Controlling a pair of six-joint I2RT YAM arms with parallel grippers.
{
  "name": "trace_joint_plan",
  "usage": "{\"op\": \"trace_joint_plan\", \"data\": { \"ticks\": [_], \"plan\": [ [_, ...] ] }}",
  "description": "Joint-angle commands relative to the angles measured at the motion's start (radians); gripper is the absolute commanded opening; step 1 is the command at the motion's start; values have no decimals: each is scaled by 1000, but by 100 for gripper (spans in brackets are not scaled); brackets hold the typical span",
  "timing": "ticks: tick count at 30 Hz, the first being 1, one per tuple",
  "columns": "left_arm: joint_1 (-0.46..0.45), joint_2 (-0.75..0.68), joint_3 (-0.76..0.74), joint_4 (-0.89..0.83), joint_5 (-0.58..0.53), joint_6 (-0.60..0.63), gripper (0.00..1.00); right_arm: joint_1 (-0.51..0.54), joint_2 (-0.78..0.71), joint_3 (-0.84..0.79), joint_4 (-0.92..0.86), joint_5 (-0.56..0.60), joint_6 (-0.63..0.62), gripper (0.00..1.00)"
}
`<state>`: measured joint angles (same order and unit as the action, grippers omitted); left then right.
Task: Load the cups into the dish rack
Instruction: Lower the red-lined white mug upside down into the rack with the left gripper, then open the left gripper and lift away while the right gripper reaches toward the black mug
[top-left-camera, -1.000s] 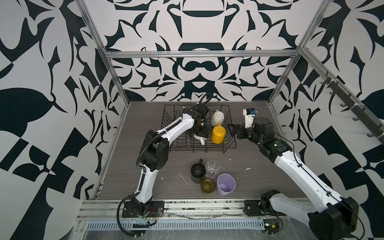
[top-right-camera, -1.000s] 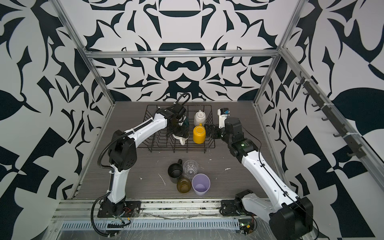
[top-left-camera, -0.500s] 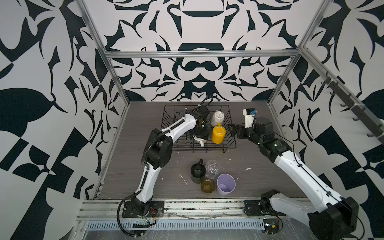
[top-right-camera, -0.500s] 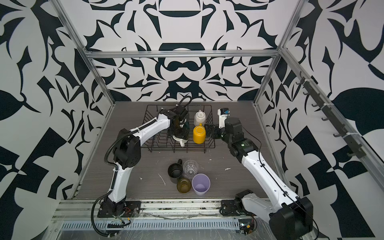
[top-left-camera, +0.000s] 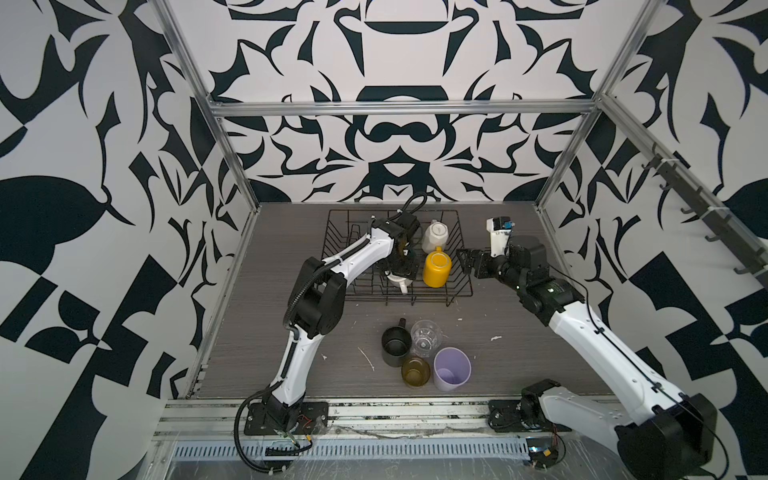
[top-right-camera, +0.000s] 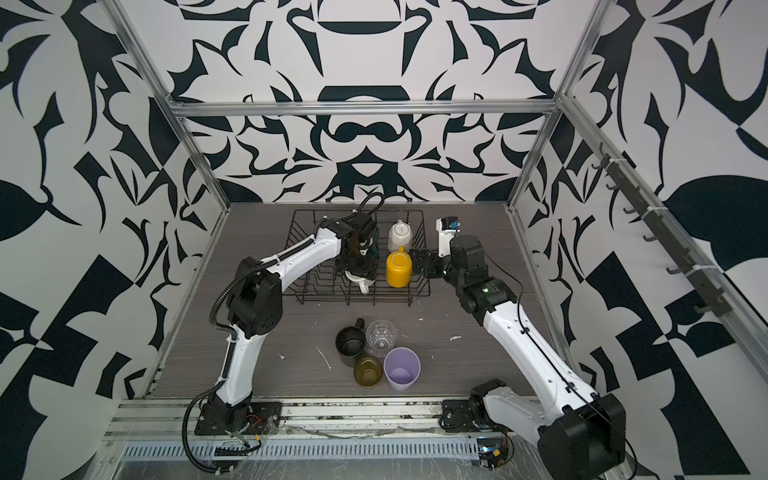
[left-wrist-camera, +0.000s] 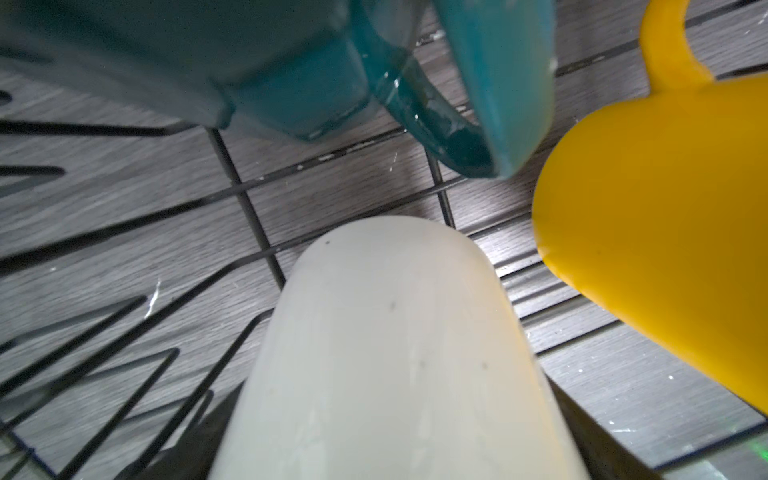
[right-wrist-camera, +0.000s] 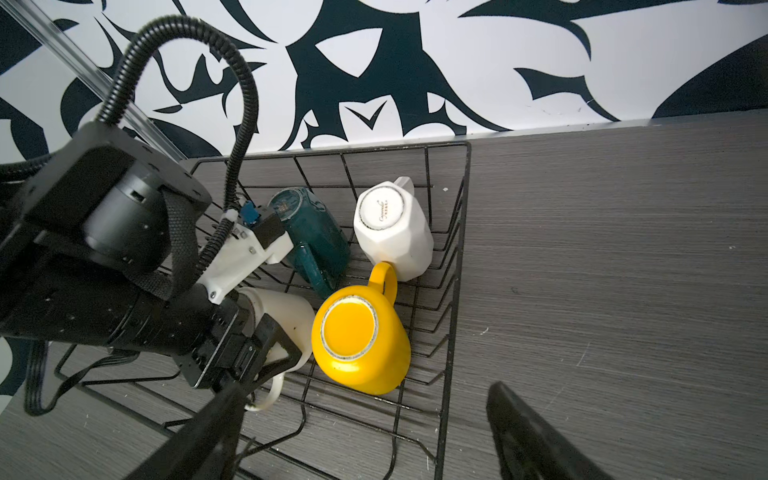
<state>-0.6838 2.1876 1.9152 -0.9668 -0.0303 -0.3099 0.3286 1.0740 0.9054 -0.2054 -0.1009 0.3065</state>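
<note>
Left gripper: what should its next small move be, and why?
Probably lift the left gripper straight up out of the dish rack, jaws wide. The cream mug it straddles already lies on the wires beside the yellow mug, and the black mug, clear glass, amber glass and lilac tumbler are not yet loaded.

We count one dish rack, four mugs in it, white mug, yellow mug, teal mug, cream mug, four cups on the table, black mug, clear glass, amber glass, lilac tumbler

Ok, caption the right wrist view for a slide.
Teal mug, faceted mug, yellow mug bottom-up in dish rack; left gripper straddles a cream mug.
</note>
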Motion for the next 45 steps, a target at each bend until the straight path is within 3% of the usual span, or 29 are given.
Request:
{"op": "trace_joint_plan", "data": {
  "ticks": [1,14,16,29,39,45],
  "plan": [
    [-3,18,43,-42,-10,-9,79,-5,-20,6,29,-8,-11,93],
    [-3,33,45,-46,-18,-13,90,-7,-22,5,27,-10,-11,93],
    [-3,36,45,-46,-17,-14,98,-7,-22,6,27,-11,-11,93],
    [-3,4,41,-35,-7,-15,100,-9,-22,8,24,-12,-14,93],
    [-3,-203,-76,136,-67,-15,100,-10,21,72,-83,-18,-54,87],
    [-3,-407,-279,380,-176,0,100,-7,68,125,-166,-64,-87,82]
  ]
}}
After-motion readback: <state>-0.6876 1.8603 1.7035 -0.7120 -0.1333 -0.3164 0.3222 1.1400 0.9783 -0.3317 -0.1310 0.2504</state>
